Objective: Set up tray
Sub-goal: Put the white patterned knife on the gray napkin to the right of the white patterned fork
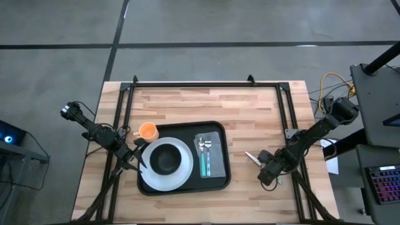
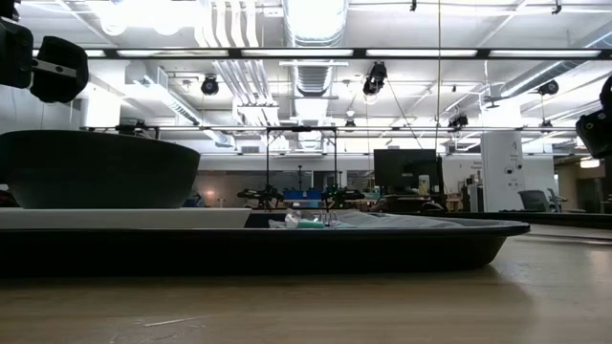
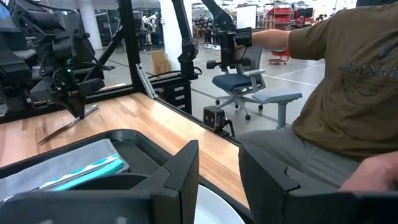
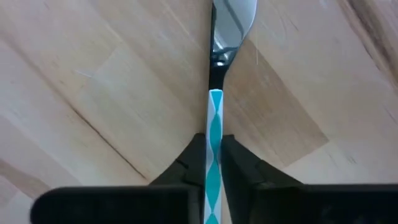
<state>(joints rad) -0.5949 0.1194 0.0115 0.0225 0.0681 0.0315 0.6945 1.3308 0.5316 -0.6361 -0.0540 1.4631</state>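
Note:
The black tray (image 1: 220,178) lies mid-table. On it a white plate (image 1: 181,172) carries a black bowl (image 1: 165,159), and a grey napkin (image 1: 215,153) carries teal-handled cutlery (image 1: 204,164). An orange cup (image 1: 148,130) stands at the tray's far left corner. My left gripper (image 1: 139,156) hangs open over the plate's left rim (image 3: 214,208), touching nothing. My right gripper (image 1: 262,164), right of the tray, is shut on a teal-handled utensil (image 1: 252,157). My right gripper pinches the utensil's teal-and-white handle (image 4: 214,127) between its two fingers (image 4: 196,158). The utensil lies crosswise to the fingers, its metal head (image 4: 233,22) toward the tray. Whether the head rests on the wood (image 3: 62,127) I cannot tell.
A black frame (image 1: 187,84) runs along the table's far edge and down both sides. Bare wood shows between the tray and my right gripper (image 1: 240,134) and along the far part. A seated person in an olive shirt (image 3: 348,81) is beyond the table's near edge.

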